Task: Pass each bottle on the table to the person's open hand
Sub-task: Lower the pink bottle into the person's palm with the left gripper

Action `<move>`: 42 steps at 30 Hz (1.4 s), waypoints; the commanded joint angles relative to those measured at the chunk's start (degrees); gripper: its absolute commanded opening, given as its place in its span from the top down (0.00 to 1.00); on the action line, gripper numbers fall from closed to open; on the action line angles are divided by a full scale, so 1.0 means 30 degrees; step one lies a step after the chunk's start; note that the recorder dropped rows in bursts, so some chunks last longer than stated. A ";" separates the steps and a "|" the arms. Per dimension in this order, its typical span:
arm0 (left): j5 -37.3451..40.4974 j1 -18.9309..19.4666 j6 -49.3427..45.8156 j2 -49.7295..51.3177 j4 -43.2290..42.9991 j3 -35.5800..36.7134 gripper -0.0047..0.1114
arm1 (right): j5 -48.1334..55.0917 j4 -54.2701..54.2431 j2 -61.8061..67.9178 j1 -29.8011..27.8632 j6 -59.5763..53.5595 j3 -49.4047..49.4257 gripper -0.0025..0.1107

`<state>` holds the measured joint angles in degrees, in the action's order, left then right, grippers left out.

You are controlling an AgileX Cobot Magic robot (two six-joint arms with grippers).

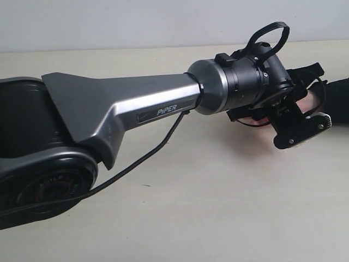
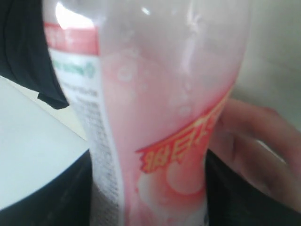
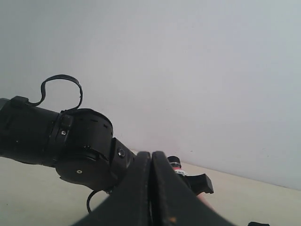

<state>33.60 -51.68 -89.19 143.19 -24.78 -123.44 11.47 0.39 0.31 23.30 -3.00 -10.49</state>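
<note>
**Entry: handover, pink-white bottle**

**Tool state.**
- My left gripper [image 1: 305, 106] is pinching the pink-white bottle [image 2: 160, 117] across its body, with a dark jaw on either side of the label.
- My right gripper [image 3: 151, 188] has its jaws pressed together and carries nothing. It is held up, clear of the work.

**Location of item.** The bottle is off the table [image 1: 191, 207], at the end of my outstretched left arm [image 1: 136, 109]. It sits just beside the person's open hand [image 2: 258, 150]. The person's fingers lie along the bottle's far side, but I cannot tell whether they are touching it. From the right wrist view the black cap [image 3: 174, 161] and the red-and-white part just below it show.

**Step in hand (my judgement).** This is the release into the palm. To do it well:
- Keep the bottle steady until the fingers wrap around it.
- Spread my jaws slowly and only wide enough to free the label.
- Draw back along the line of the arm, so neither jaw catches the bottle or the person's knuckles.
- Avoid opening early, because a bottle not yet supported would drop to the table.

**Count, as visible.**
- Bottles: 1, in my grip. 0 others show on the stretch of table in view.
- Human hands: 1, with a black sleeve [image 1: 338, 101].
- Grippers: 2.
- Tables: 1.
</note>
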 commanded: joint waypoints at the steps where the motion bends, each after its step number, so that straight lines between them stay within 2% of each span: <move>1: -0.0017 -0.0041 0.0610 0.0131 0.0510 -0.0028 0.74 | -0.0097 -0.0005 -0.0105 0.0009 0.0019 0.0065 0.98; 12: -0.0069 -0.0041 0.1491 0.0323 0.0475 -0.0028 0.71 | -0.0097 -0.0005 -0.0105 0.0009 0.0019 0.0065 0.98; 14: -0.0069 -0.0041 0.1533 0.0323 0.0475 -0.0028 0.64 | -0.0097 -0.0005 -0.0105 0.0009 0.0019 0.0065 0.98; 18: -0.0026 -0.0041 0.2229 0.0323 0.0475 -0.0028 0.37 | -0.0097 -0.0005 -0.0105 0.0009 0.0019 0.0065 0.98; 20: -0.0026 -0.0041 0.2956 0.0323 0.0475 -0.0028 0.27 | -0.0097 -0.0005 -0.0105 0.0009 0.0019 0.0065 0.98; 25: 0.0393 -0.0041 0.3482 0.0323 -0.0542 -0.0028 0.12 | -0.0097 -0.0005 -0.0105 0.0009 0.0019 0.0065 0.98; 33: 0.0501 -0.0075 0.3482 0.0189 -0.0580 -0.0028 0.10 | -0.0097 -0.0005 -0.0105 0.0009 0.0019 0.0065 0.98; 42: 0.2838 -0.0075 0.3482 -0.0273 -0.1689 -0.0028 0.10 | -0.0097 -0.0005 -0.0105 0.0009 0.0019 0.0065 0.98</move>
<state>38.75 -51.68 -79.30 143.53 -28.51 -123.44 11.47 0.39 0.31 23.30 -3.00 -10.49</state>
